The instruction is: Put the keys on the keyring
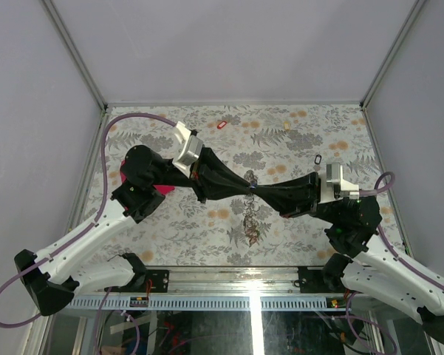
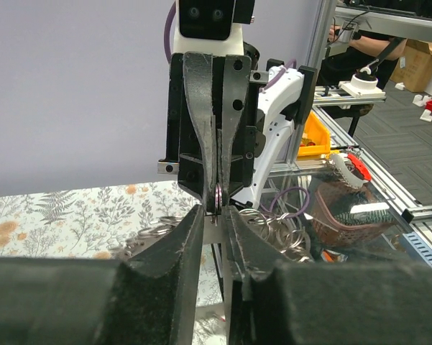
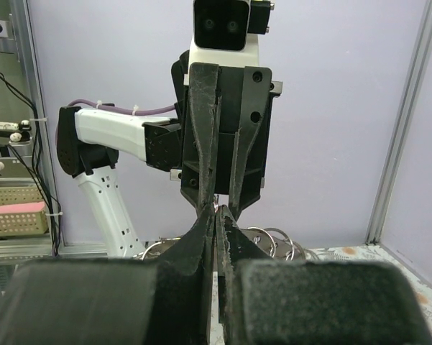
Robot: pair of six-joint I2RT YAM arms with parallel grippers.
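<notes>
Above the flowery table (image 1: 207, 126), your right gripper (image 1: 259, 189) is shut tip to tip against a thin metal piece, with the keyring (image 1: 253, 222) close by. Whether your left gripper (image 1: 247, 185) grips the key (image 2: 212, 228), I cannot tell.

Red-tagged key (image 1: 222, 124) on floral table (image 1: 295, 222)

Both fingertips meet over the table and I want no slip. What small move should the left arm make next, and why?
Probably close the left gripper fully before either arm pulls. Its jaws flank a thin metal piece, grip unclear, while the right gripper is shut tip to tip against it, with the keyring close by the tips.
</notes>
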